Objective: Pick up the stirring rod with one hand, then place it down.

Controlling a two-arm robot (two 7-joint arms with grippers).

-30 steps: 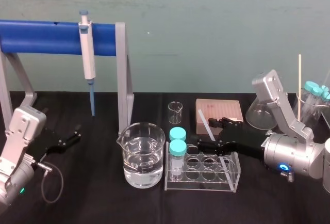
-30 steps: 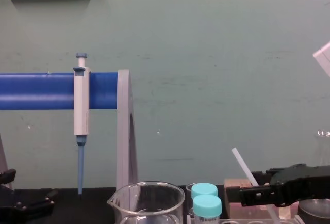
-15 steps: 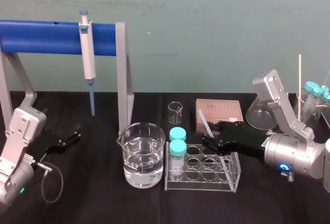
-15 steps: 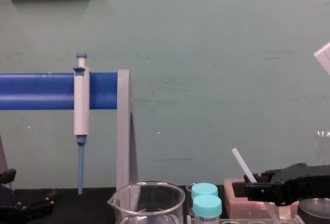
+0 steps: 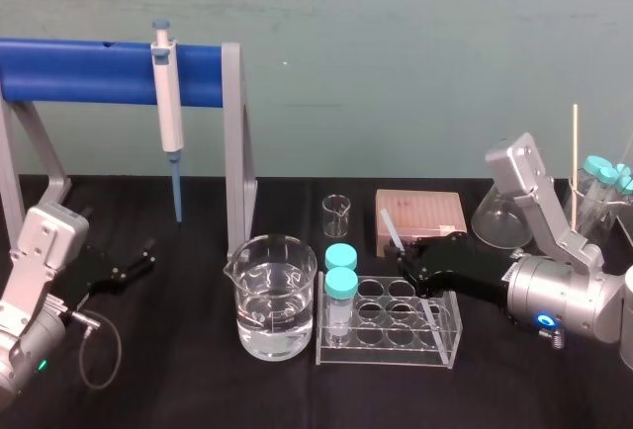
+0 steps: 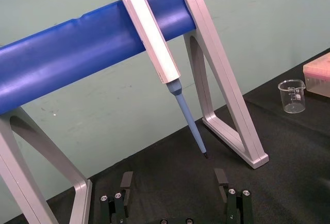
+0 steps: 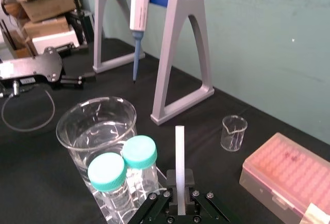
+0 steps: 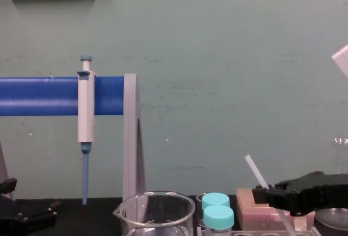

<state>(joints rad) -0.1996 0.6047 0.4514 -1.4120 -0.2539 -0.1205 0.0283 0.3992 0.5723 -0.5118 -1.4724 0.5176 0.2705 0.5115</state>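
Two grippers: the left gripper (image 5: 141, 258) rests with fingers parted near the left edge of the worktop (image 5: 198, 389). The right gripper (image 5: 410, 263), over the clear tube rack (image 5: 386, 355) toward the right edge, clamps the stirring rod (image 5: 391, 227), which slants up before the pink tip box (image 5: 420, 214).

Four cameras, one lab table.
The table (image 5: 198, 389) is taken from above by the head view; the chest view is set lower, level with the beaker (image 8: 157, 217) rim, faced at the wall (image 8: 217, 56). The pipette (image 6: 154, 38) on its rack (image 6: 77, 53) is seen close, from below, by the left wrist view; the right wrist view is aimed along the stirring rod (image 7: 179, 167) at beaker, vials (image 7: 139, 153), rack. Pipette shared by all four.
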